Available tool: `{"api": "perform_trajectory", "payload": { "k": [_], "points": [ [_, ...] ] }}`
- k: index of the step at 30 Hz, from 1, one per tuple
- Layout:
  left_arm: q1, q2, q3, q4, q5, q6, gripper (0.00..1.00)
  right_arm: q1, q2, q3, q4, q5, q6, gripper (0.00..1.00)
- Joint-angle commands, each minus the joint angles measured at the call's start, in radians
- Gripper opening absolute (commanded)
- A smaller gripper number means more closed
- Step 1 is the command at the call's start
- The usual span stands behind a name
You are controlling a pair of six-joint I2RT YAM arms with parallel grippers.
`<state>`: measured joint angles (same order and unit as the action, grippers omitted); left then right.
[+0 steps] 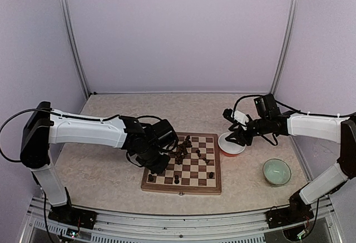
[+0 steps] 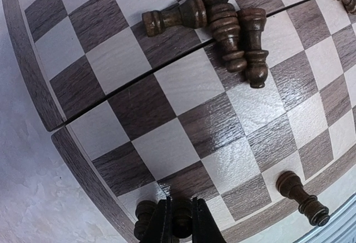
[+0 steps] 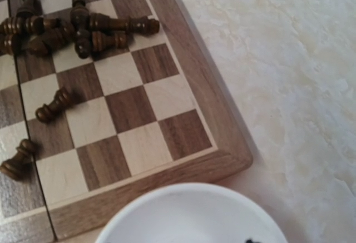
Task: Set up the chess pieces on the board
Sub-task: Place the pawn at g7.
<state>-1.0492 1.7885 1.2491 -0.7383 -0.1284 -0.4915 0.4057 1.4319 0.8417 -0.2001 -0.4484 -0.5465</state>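
Over the near left corner of the square wooden board [image 1: 192, 170] with dark brown and cream squares, your left gripper [image 1: 157, 165] was low down. Its two fingers [image 2: 166, 229] were squeezed together on one tiny dark brown chess piece [image 2: 182, 219]. That piece was about one row in from the board's near edge, close to the left corner.

Most of the other dark brown chess pieces [image 1: 182, 149] lay on their sides in a messy heap around the board's middle, touching each other. One small piece [image 1: 176, 179] stood up on the board's near row. Another one [image 1: 211, 174] stood near the board's near right corner. A lone piece [image 3: 53, 105] lay tipped over between the heap and the board's right edge.

Just beside the board's far right corner sat a round white bowl with a red outside [image 1: 228, 151]. Your right gripper [image 1: 236, 137] hung over that bowl. Its fingers were partly open.

A pale green round bowl [image 1: 276, 164] sat well to the right of the board, apart from it.
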Motion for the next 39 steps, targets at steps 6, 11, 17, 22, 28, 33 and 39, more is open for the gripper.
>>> {"api": "perform_trajectory", "payload": {
  "k": [6, 11, 17, 22, 28, 33, 39],
  "points": [
    [-0.017, 0.027, 0.018, 0.025, 0.020, -0.004, 0.10, 0.013, 0.008, 0.028, -0.022, 0.001, -0.007, 0.51],
    [-0.016, 0.045, 0.029, 0.017, 0.009, 0.001, 0.10, 0.013, 0.009, 0.028, -0.022, 0.000, -0.007, 0.51],
    [-0.018, 0.061, 0.043, 0.010, -0.007, 0.005, 0.10, 0.013, 0.009, 0.028, -0.022, -0.001, -0.009, 0.51],
    [-0.016, 0.066, 0.050, 0.000, -0.020, 0.006, 0.10, 0.015, 0.009, 0.030, -0.023, 0.000, -0.009, 0.51],
    [-0.018, 0.060, 0.054, -0.015, -0.029, 0.005, 0.12, 0.015, 0.013, 0.031, -0.025, -0.003, -0.008, 0.51],
    [-0.018, 0.049, 0.059, -0.015, -0.029, 0.005, 0.22, 0.018, 0.015, 0.032, -0.027, -0.006, -0.006, 0.51],
    [-0.020, 0.042, 0.120, -0.006, -0.075, 0.020, 0.35, 0.022, 0.019, 0.035, -0.030, -0.006, -0.004, 0.51]
  ]
}}
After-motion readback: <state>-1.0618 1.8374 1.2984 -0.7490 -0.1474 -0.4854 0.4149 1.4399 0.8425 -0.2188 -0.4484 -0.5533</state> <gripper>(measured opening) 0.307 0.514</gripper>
